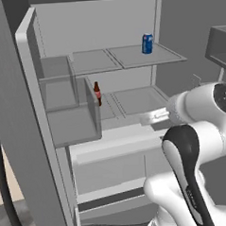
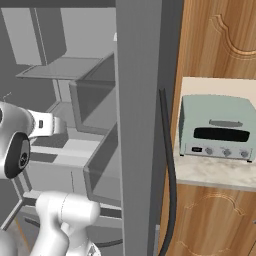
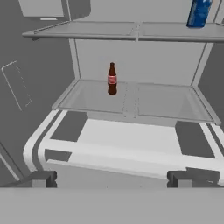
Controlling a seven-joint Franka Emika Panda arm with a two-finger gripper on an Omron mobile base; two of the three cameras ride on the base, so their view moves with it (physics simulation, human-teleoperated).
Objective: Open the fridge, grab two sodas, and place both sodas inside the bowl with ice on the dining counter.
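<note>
Sodas stood inside the open fridge (image 1: 129,33): the blue can (image 1: 147,43) on the upper shelf (image 1: 130,57) toward the right, the brown bottle (image 1: 97,94) on the lower shelf (image 1: 133,100) toward the left. The pincer (image 3: 115,178) hung in front of the shelves, near the fridge's front edge, fingers spread wide and empty, well apart from both drinks. A pale toaster oven (image 2: 216,127) sat on the surface (image 2: 215,172) to the right.

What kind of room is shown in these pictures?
Most likely a kitchen. An open fridge holds a blue can on its upper shelf and a brown bottle on the shelf below. Beside it, a toaster oven sits on a stone counter with wooden cabinets.
</note>
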